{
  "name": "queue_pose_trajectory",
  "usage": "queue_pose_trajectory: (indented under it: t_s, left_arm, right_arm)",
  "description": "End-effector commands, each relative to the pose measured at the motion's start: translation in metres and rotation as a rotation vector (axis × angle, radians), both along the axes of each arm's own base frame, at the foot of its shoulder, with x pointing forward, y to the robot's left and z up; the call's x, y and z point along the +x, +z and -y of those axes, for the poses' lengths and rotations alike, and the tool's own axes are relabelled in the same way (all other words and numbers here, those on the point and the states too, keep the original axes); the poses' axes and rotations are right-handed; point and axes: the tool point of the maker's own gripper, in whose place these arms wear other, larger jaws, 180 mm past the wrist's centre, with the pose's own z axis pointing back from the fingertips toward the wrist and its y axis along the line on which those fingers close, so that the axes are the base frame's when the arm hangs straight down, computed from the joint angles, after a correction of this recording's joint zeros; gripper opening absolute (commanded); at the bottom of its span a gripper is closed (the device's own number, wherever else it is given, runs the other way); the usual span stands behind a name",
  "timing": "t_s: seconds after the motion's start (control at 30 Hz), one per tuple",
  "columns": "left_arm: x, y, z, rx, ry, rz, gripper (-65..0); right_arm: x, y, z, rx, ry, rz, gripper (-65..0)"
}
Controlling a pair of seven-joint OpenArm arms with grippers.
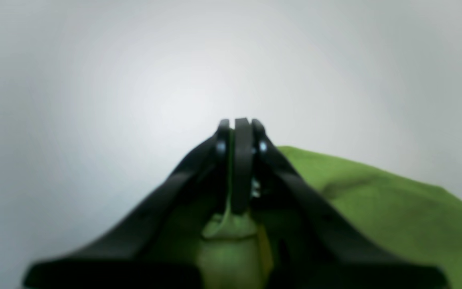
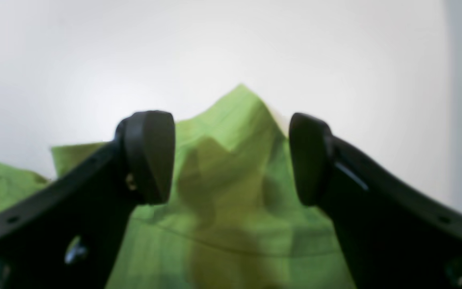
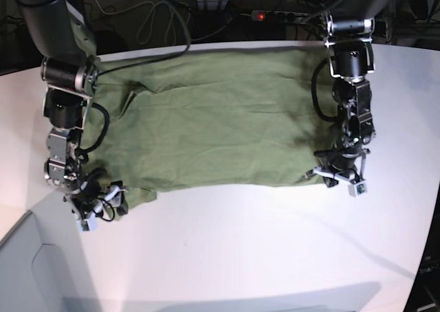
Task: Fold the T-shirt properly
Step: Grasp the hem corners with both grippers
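- White table (image 3: 261,250) fills the base view, with dark clutter, cables and a power strip (image 3: 278,15) along its far edge.
- Spread flat across the far half of the table lies the shirt (image 3: 220,126) (olive green, lightly wrinkled), its near hem running roughly straight between the two arms.
- At the near corner on the base view's right, the left gripper (image 1: 239,124) is clamped tight on the shirt; the left wrist view shows a thin fold of green cloth pinched between the closed fingers, more cloth trailing off to one side.
- At the opposite near corner, the right gripper (image 2: 231,156) stands wide apart with nothing between its pads (image 2: 150,156); the cloth rises to a peak in the gap behind them, and whether either pad touches it I cannot tell.
- Both arms reach down from the table's far side.
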Motion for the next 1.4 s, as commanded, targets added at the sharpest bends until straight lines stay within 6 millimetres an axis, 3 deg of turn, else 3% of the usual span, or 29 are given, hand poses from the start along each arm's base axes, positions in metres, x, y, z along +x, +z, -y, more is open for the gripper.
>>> queue_pose_trajectory:
  t_s: [0.0,0.27,0.63,0.77,0.9,1.17,1.37]
  left_arm:
    - [0.009,0.014,-0.005,0.011,0.004,0.044,-65.0]
    - [0.006,0.011,-0.005,0.011,0.004,0.036,-65.0]
    - [0.002,0.01,-0.005,0.014,0.007,0.035,-65.0]
    - [0.004,0.031,-0.002,0.033,-0.01,0.093,-65.0]
    - [0.002,0.049,0.002,0.05,-0.025,0.141,-65.0]
    - [-0.014,0.051,0.005,0.066,-0.04,0.153,-65.0]
    - [-0.025,0.068,0.012,0.087,-0.063,0.197,-65.0]
  right_arm:
    - [0.015,0.023,0.007,0.007,-0.011,0.068,-29.8]
    - [0.011,0.018,0.006,0.007,-0.011,0.057,-64.7]
    - [0.013,0.022,0.009,0.008,-0.019,0.069,-64.8]
    - [0.007,0.025,0.014,-0.017,-0.017,0.091,-64.8]
    - [-0.001,0.039,0.016,-0.064,-0.005,0.153,-64.8]
    - [-0.022,0.05,0.01,-0.113,0.02,0.217,-64.8]
    - [-0.045,0.057,0.006,-0.156,0.042,0.256,-64.8]
